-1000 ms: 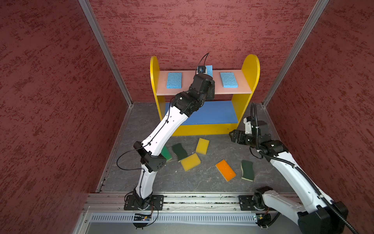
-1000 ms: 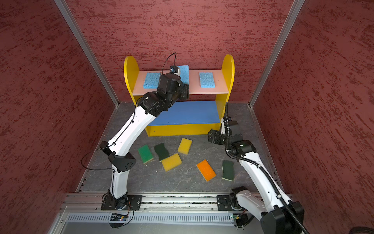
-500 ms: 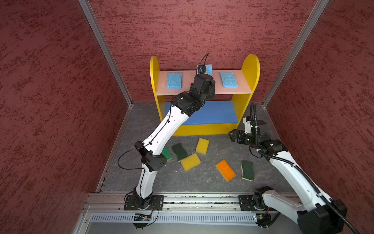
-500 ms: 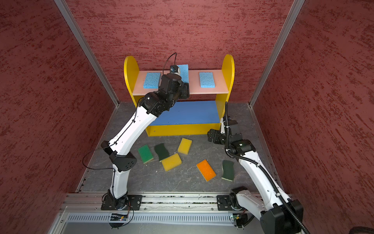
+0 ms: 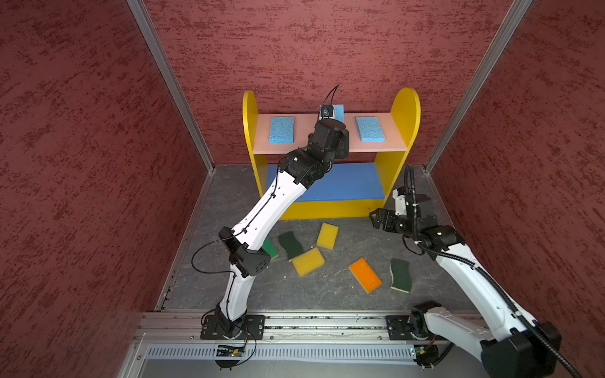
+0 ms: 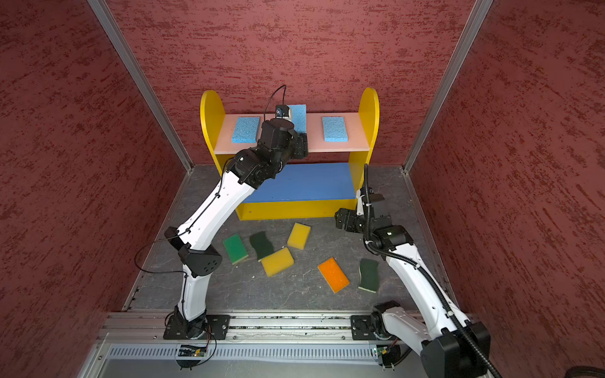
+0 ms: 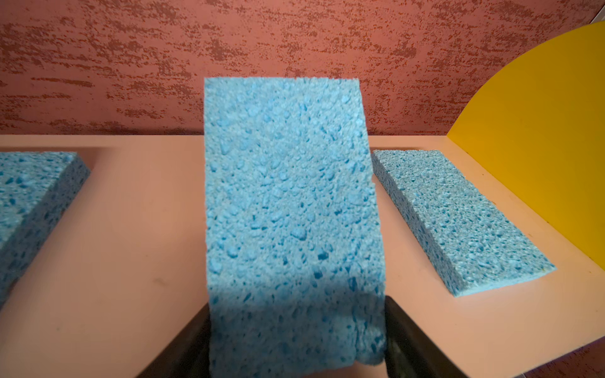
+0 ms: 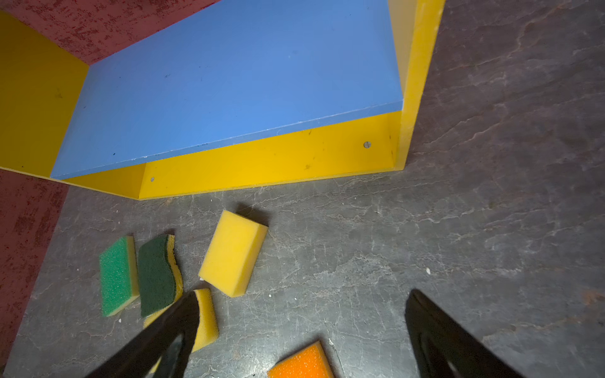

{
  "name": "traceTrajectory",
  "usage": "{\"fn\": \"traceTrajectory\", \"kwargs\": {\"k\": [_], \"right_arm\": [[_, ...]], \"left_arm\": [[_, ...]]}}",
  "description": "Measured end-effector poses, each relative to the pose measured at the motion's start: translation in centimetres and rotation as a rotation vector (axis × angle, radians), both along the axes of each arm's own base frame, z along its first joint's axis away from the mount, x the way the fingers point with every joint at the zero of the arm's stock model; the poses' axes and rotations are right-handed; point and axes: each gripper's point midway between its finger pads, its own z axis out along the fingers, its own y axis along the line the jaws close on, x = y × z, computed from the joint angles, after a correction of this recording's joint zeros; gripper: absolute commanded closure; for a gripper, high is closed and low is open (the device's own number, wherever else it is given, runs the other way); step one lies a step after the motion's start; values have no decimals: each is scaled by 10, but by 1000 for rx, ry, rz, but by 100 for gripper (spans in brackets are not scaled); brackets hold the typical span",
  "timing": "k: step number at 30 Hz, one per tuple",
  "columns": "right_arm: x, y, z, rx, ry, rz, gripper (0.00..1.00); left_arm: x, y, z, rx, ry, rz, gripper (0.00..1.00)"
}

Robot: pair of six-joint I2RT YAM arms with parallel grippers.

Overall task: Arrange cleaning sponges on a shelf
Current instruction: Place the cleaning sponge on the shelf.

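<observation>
Since a second ago: Almost nothing has shifted. My left arm stays reached up over the shelf, my right arm waits low by the shelf's right foot, and six sponges lie on the desk where they lay.
Left gripper: My left gripper is clamped on the middle blue sponge, with a finger against each long side. The sponge is tipped up toward the back wall, over the pink top board.
Right gripper: My right gripper gapes wide with nothing in it, above the desk in front of the blue board.
Top board: The left blue sponge and right blue sponge lie flat and well apart, with the held one between them.
Desk: The bright green sponge lies just beside the dark green wavy sponge. Near them are the far yellow sponge, near yellow sponge and orange sponge. The second dark green sponge lies close to my right arm.
Hidden: In both top views my wrist covers the left gripper, and in a top view my left arm hides most of the bright green sponge. The left wrist view cuts off the held sponge's near end, so I cannot tell whether it touches the board. In the right wrist view a finger covers part of the near yellow sponge, and the orange sponge runs off the edge.
</observation>
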Motion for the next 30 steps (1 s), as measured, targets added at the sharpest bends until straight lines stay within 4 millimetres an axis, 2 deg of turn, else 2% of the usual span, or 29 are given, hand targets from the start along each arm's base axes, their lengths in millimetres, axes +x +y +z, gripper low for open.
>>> {"fn": "traceTrajectory", "kwargs": {"k": [30], "right_arm": [[-1, 1, 4, 15, -11, 2, 1]], "left_arm": [[-1, -6, 2, -67, 14, -27, 21]]}}
